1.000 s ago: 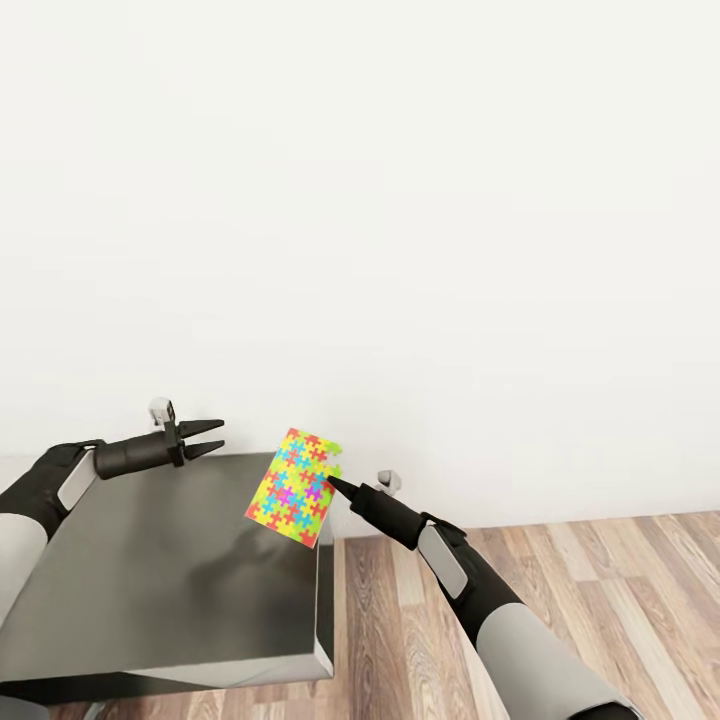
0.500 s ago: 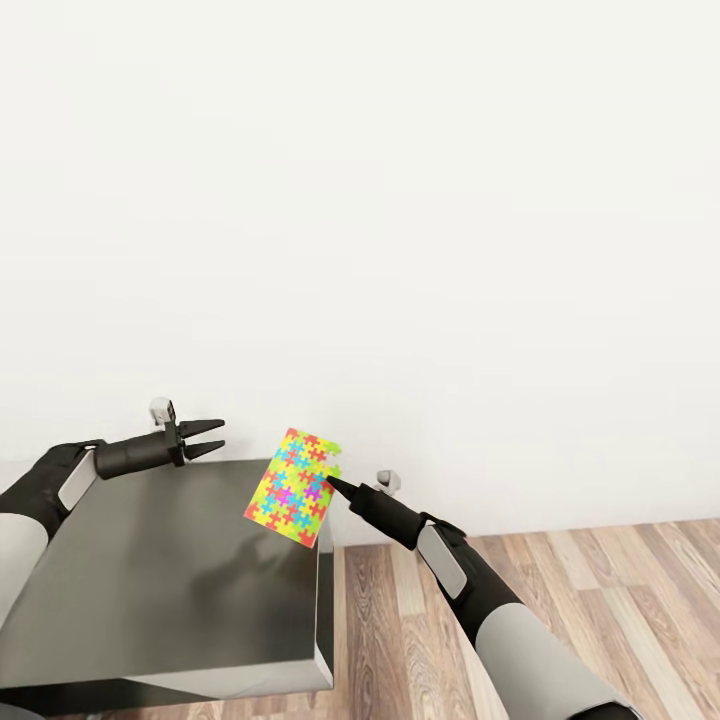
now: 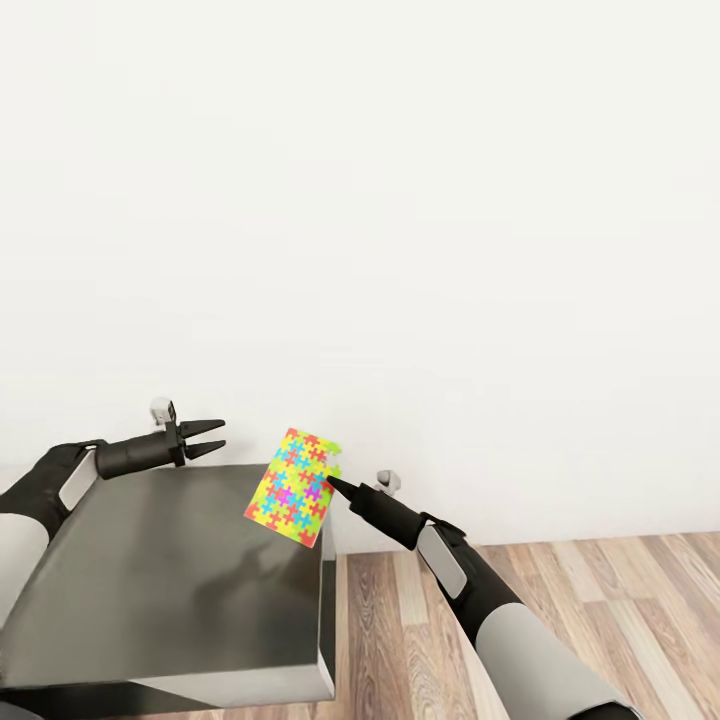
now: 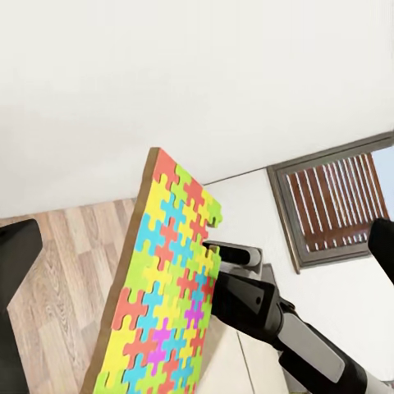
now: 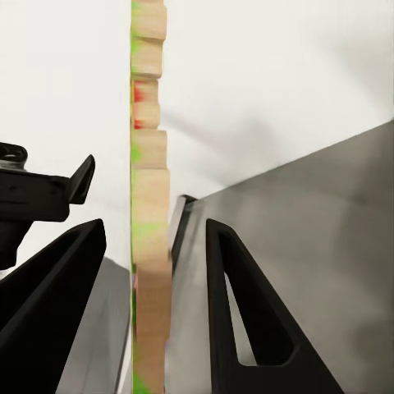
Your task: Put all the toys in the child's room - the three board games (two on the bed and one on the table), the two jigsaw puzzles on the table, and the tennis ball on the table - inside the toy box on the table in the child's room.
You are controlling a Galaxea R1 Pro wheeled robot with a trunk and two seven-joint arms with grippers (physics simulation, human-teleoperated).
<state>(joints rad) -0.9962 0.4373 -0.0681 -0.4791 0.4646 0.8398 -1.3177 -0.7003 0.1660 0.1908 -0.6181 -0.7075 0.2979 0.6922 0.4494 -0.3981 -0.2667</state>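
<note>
The jigsaw puzzle (image 3: 296, 487) was held in the air above the far right corner of the dark grey tabletop (image 3: 150, 570), tilted, its patterned face turned toward the head camera. The right hand (image 3: 331, 484) had it by one long edge, closed on the thin board. In the right wrist view the puzzle (image 5: 148, 205) showed edge-on between the two black fingers (image 5: 238, 312), one on each side of it; whether both pads pressed it could not be made out there. In the left wrist view the puzzle (image 4: 161, 287) stood as a bright slanted slab with the right arm (image 4: 287, 336) behind it.

The left hand (image 3: 215, 438) hovered over the far left part of the tabletop, well apart from the puzzle, its fingers wide open and holding nothing.

Beyond the tabletop rose a plain white wall (image 3: 400, 220). To the right of the tabletop lay wooden floor (image 3: 600, 590).
</note>
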